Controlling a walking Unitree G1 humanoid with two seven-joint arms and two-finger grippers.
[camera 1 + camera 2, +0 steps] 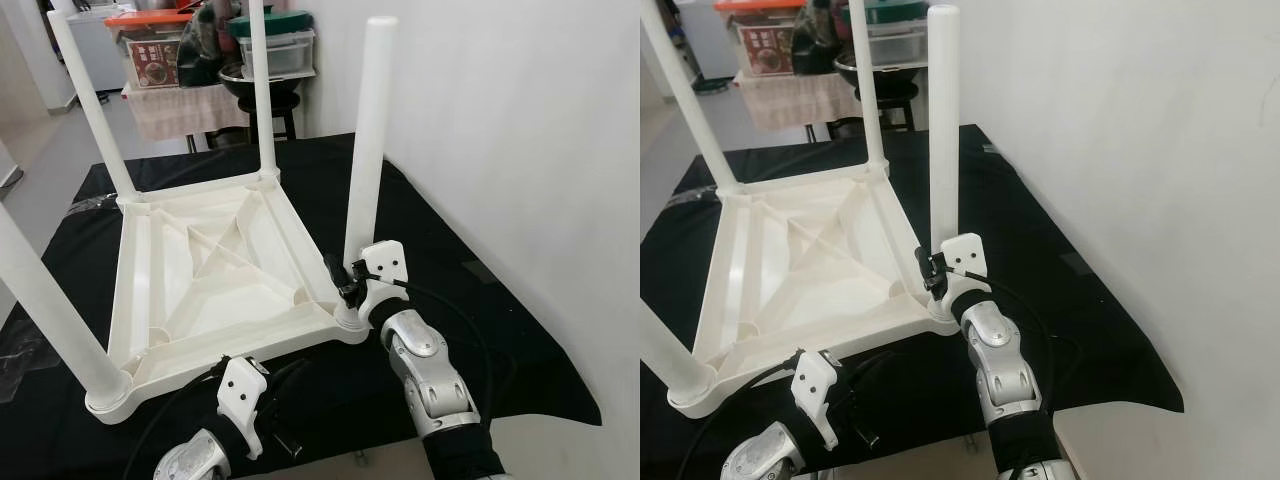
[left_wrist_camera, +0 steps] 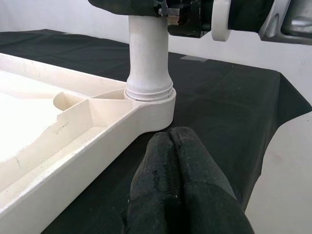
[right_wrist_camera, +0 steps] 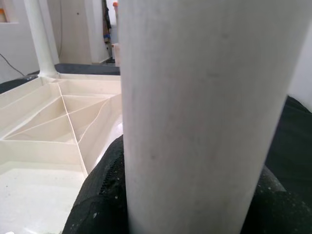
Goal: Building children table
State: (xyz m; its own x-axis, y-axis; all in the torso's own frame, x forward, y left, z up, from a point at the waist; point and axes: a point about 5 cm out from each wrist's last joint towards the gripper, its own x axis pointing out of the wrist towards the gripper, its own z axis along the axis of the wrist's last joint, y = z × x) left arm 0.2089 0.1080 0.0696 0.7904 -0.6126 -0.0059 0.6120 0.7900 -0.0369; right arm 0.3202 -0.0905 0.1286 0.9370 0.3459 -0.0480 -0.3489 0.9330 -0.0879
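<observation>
A black cloth (image 1: 470, 300) covered the work surface beside a plain white wall (image 1: 520, 120), and behind it stood a stool and a cloth-draped stand stacked with plastic storage boxes (image 1: 160, 45). In the left eye view the white children's table (image 1: 215, 280) lay upside down on the cloth, its ribbed underside facing up and its four legs pointing upward. The right gripper (image 1: 345, 285) was at the near right corner, closed around the base of the near right leg (image 1: 368, 140) just above its socket. The left gripper (image 1: 285, 395) was held above the cloth just in front of the table's near edge.

The right eye view gave the same scene from a slight offset: the silver right arm (image 1: 1000, 375) reached up from the bottom edge to that corner leg, and the near left leg (image 1: 665, 350) slanted out of the frame.

In the left wrist view the left gripper's two black fingers (image 2: 183, 195) were pressed together with nothing between them, pointing at the corner socket where the leg sat upright, the right gripper clasping it above.

In the right wrist view the white leg stood very close, with the black fingers (image 3: 105, 195) wrapped against both of its sides and the table's underside ribs beyond.
</observation>
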